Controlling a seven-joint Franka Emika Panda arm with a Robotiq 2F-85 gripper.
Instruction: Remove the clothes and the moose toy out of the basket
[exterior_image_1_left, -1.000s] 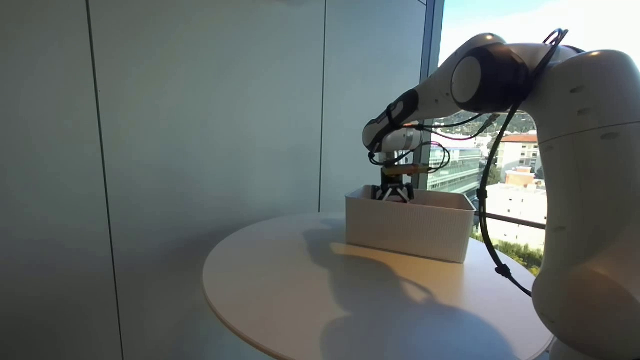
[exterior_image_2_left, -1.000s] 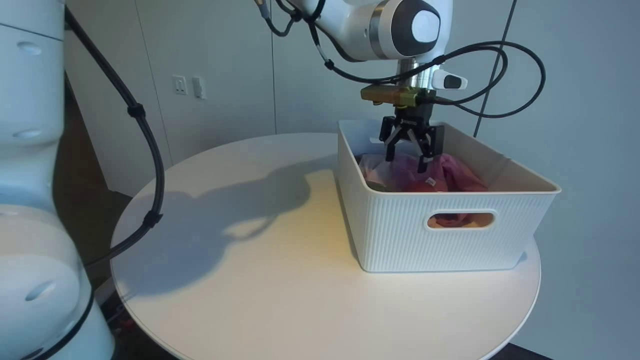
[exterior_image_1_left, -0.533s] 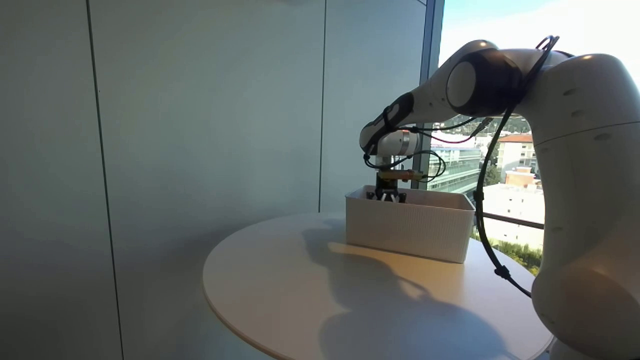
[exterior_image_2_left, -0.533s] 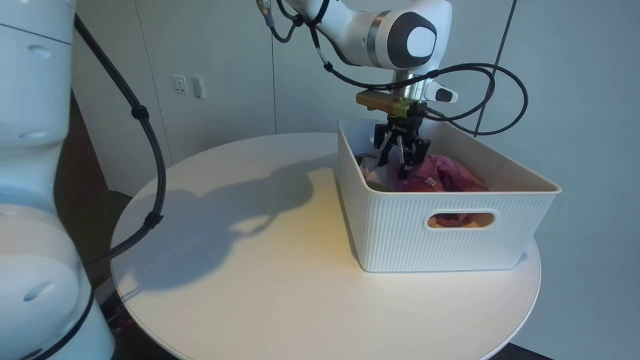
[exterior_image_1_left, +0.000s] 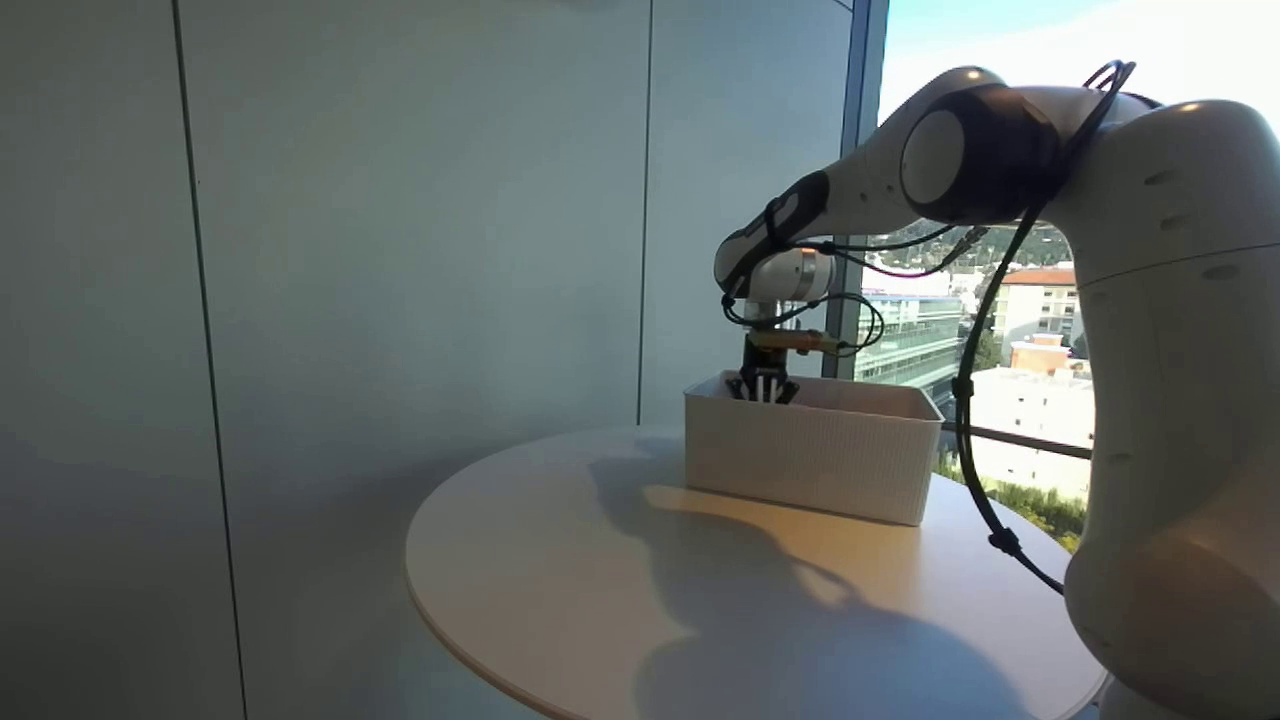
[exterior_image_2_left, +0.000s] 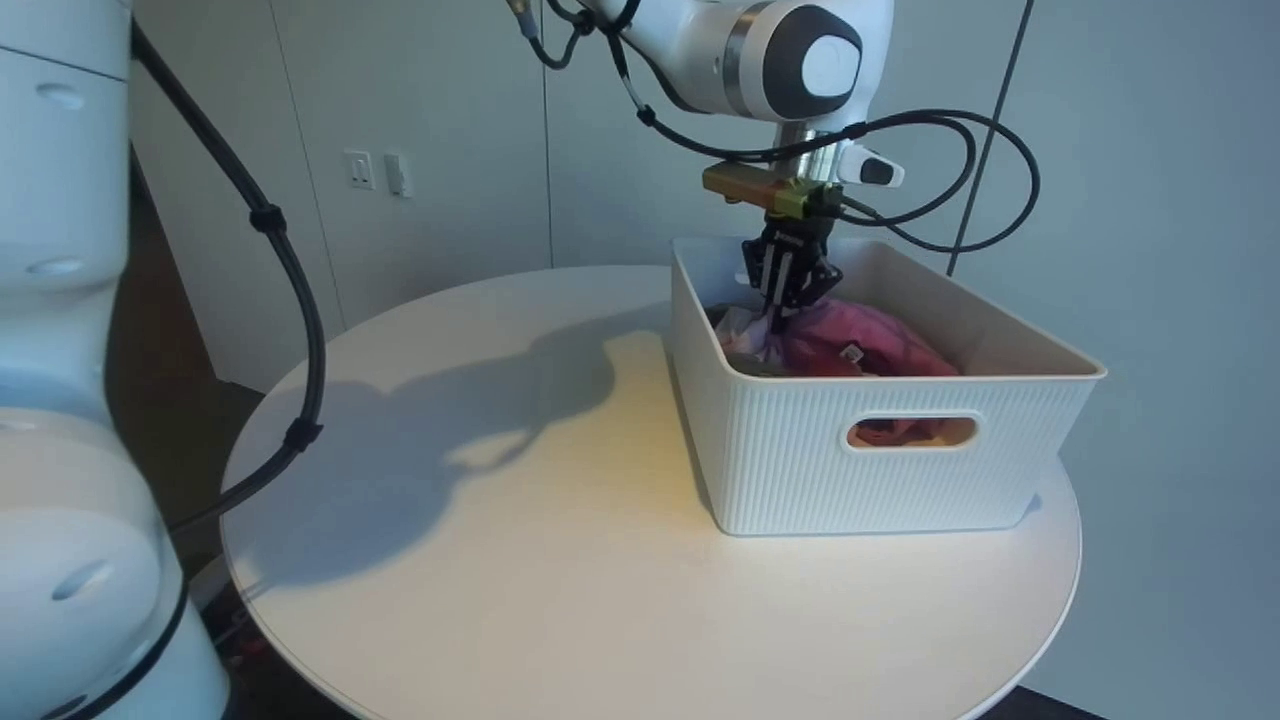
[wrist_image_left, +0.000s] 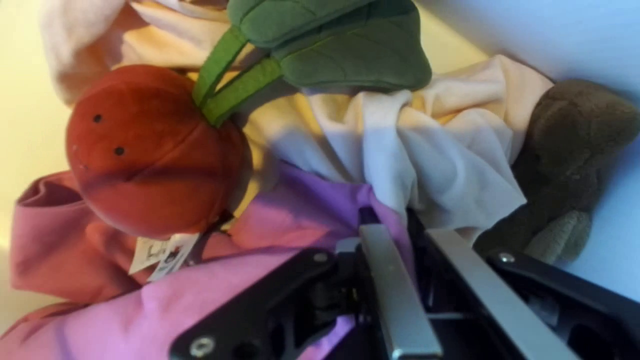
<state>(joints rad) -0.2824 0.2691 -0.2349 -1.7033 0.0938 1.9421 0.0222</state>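
Currently the gripper (wrist_image_left: 391, 218) points down inside the white ribbed basket (exterior_image_2_left: 860, 495), which stands upright on the round table (exterior_image_2_left: 520, 630). Fingers (wrist_image_left: 370, 217) narrow, close together, a fold of pink-to-purple cloth (wrist_image_left: 165, 305) pinched between them (wrist view). Remainder of that cloth spreads to the lower left of the same view, inside the basket. Pale cloth (wrist_image_left: 445, 150) lies bunched just beyond the fingertips, also in the basket. Red plush (wrist_image_left: 155, 150) with two dark dot eyes and green leaves (wrist_image_left: 350, 55) sits among the fabric, left of the fingers; a white label (wrist_image_left: 175, 255) shows at its lower edge. Brown plush (wrist_image_left: 575, 130) lies near the basket side, right of the pale cloth, its lower part partly covered by the gripper; cannot tell from what shows whether it is the moose. In both exterior views the arm (exterior_image_1_left: 1180, 350) reaches over the rim, its shadow (exterior_image_2_left: 380, 480) falling across the table beside the basket. In an exterior view the near wall (exterior_image_1_left: 800, 465) hides the fingertips
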